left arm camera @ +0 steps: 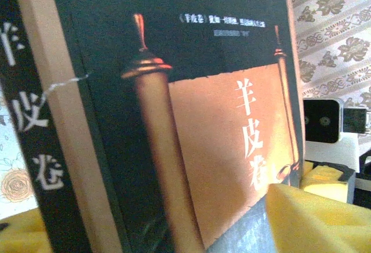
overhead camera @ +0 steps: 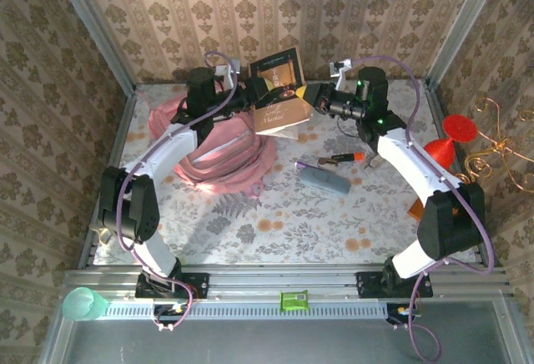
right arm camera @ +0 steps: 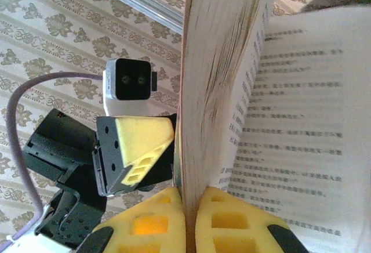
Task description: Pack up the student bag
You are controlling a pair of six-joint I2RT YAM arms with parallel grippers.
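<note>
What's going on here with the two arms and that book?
A book is up in the air between the two arms, near the back of the table. The right gripper is pinched shut on its pages, and the book hangs partly open. The left gripper has its pads either side of the book; whether it grips yet is unclear. The pink student bag lies by the left arm, a grey pouch to its right.

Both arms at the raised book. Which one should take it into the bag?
Left, likely: the student bag lies beside the left arm, whose left gripper straddles the book; the right gripper just pinches splayed pages.
</note>
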